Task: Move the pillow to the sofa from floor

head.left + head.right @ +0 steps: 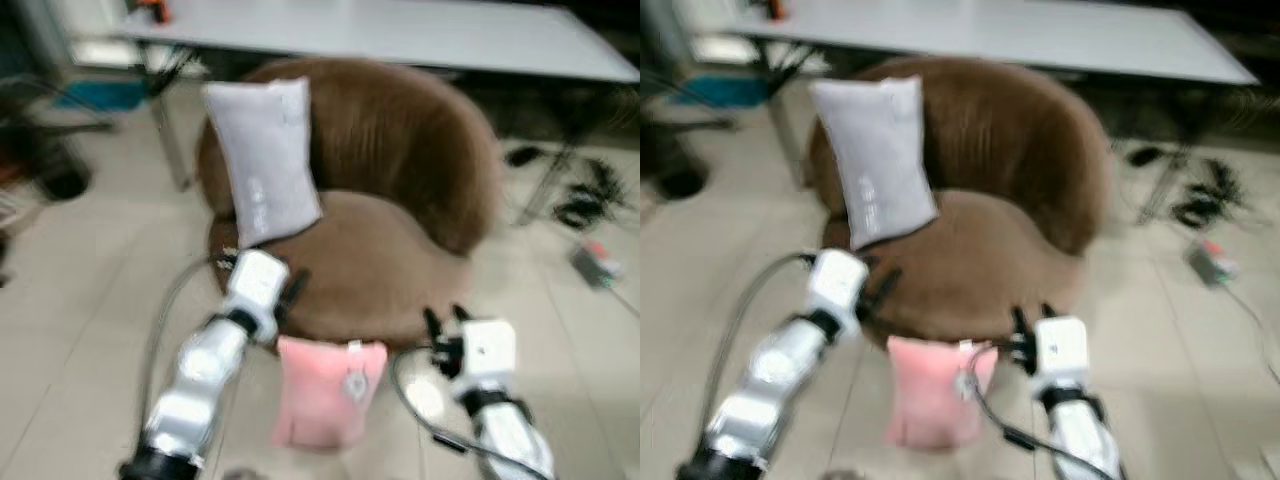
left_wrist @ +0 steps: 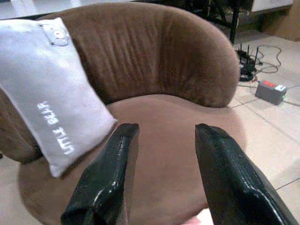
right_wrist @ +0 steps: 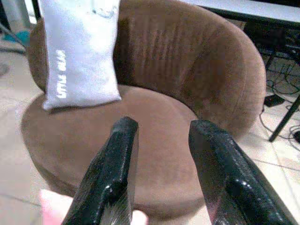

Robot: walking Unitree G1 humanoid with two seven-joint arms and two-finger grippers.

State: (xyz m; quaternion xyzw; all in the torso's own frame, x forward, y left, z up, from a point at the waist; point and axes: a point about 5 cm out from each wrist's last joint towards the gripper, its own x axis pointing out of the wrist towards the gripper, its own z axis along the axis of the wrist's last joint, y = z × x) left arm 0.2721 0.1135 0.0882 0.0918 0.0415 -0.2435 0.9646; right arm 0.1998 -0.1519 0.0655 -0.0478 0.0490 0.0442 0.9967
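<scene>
A pink pillow point(image 1: 325, 390) stands on the tiled floor, leaning against the front of the round brown sofa chair point(image 1: 400, 150). A grey pillow point(image 1: 265, 160) leans upright on the seat against the backrest's left side. My left gripper point(image 1: 292, 292) hovers above the seat's front left edge, just up and left of the pink pillow, open with nothing between its fingers point(image 2: 105, 178). My right gripper point(image 1: 445, 320) hangs at the seat's front right edge, right of the pink pillow, also open and holding nothing; its fingers point(image 3: 211, 159) frame the seat. A pink corner point(image 3: 51, 206) peeks below them.
A long white table point(image 1: 400, 35) stands behind the chair on thin metal legs. Cables and a power strip point(image 1: 595, 265) lie on the floor to the right. Dark objects crowd the far left point(image 1: 45, 150). Open tiled floor stretches left of the chair.
</scene>
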